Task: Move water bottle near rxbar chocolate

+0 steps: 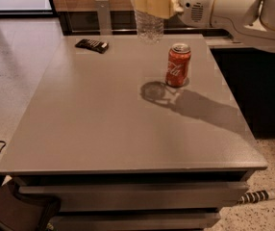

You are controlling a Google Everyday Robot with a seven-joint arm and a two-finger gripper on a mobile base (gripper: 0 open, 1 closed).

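Note:
My gripper (153, 4) is at the top middle of the camera view, shut on the water bottle (149, 29), a clear ribbed plastic bottle held upright high above the grey table (104, 124). The bottle's cap is cut off by the top edge. Its lower half hangs below the pale fingers (147, 5). The rxbar chocolate (92, 45), a flat black bar with pale markings, lies at the table's far left corner, left of and below the bottle. The bottle's shadow falls on the table near the middle.
A red soda can (178, 65) stands upright on the table's right half, below and right of the bottle. My white arm (233, 6) reaches in from the upper right. A wooden bench with metal posts (102, 14) runs behind the table. A power strip (262, 195) lies on the floor.

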